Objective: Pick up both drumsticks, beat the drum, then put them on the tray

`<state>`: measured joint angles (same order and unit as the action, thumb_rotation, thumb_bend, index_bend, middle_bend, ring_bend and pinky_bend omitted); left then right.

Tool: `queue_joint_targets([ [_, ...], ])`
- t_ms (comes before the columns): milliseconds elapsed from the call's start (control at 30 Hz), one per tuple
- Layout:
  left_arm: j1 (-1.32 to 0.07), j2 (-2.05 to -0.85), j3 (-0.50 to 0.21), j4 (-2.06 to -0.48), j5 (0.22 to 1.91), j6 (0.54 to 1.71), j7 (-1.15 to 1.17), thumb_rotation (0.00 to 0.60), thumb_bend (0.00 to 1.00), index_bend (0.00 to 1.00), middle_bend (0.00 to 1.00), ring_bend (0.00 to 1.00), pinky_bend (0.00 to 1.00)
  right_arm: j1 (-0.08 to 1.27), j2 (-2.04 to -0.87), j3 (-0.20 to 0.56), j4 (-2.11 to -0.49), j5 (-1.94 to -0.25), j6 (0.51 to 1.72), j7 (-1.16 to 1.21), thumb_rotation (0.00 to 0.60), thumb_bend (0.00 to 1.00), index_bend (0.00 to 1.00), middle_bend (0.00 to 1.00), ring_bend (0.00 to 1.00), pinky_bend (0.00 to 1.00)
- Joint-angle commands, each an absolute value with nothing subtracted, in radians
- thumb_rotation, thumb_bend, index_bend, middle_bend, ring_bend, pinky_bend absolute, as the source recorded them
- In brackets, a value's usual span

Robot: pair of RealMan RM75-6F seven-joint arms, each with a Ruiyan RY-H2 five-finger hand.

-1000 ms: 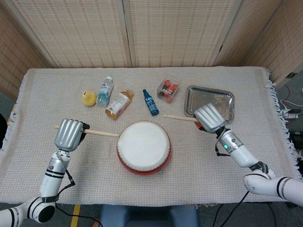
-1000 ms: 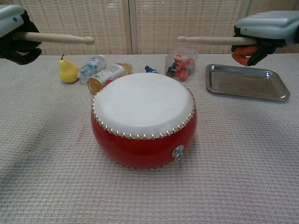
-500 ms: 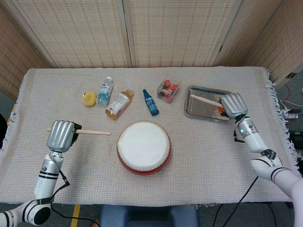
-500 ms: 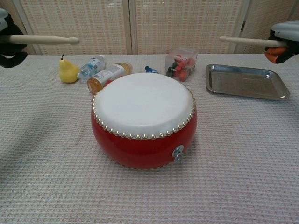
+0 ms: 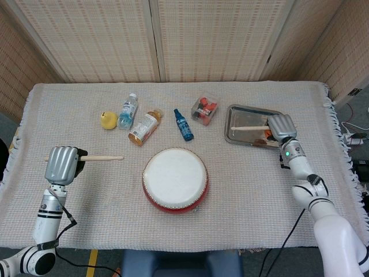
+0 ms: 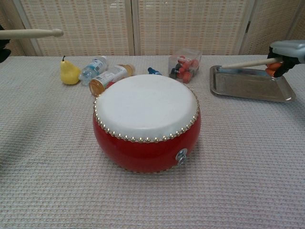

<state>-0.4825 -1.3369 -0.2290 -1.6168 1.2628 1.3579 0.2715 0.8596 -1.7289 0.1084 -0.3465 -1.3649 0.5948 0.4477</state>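
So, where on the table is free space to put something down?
Bare cloth lies in front of the drum, between drum and tray, and along the back edge. Crowded: the row from pear and bottles to the clear box.

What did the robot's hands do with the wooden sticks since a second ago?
The right hand carried its wooden drumstick away from the red drum with the white top and lowered it over the shiny metal tray, still gripping it. The left hand drew its drumstick outward to the left, still holding it. The drum, bottles and yellow pear stayed put.
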Motion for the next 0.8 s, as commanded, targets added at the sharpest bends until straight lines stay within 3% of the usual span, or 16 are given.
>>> queue_joint_targets([
  [33,-0.479,-1.333,-0.230,-1.615,1.261,1.358,0.263,0.600,0.87,1.00,1.00,1.00,1.00,0.873,-1.752,0.127,-0.316,-1.347,0.557,0.449,0.600,0.50,0.56,0.43,0.26,0.34],
  [433,-0.460,-1.318,-0.228,-1.608,1.273,1.363,0.225,0.600,0.87,1.00,1.00,1.00,1.00,0.904,-1.811,0.193,-0.239,-1.279,0.438,0.357,0.600,0.32,0.05,0.17,0.05,0.16],
  [533,-0.457,-1.317,-0.229,-1.604,1.276,1.366,0.217,0.600,0.87,1.00,1.00,1.00,1.00,0.913,-1.821,0.211,-0.226,-1.259,0.415,0.321,0.600,0.26,0.00,0.12,0.01,0.14],
  [800,-0.456,-1.313,-0.232,-1.599,1.282,1.363,0.211,0.600,0.87,1.00,1.00,1.00,1.00,0.922,-1.819,0.255,-0.242,-1.220,0.413,0.262,0.600,0.12,0.00,0.05,0.00,0.09],
])
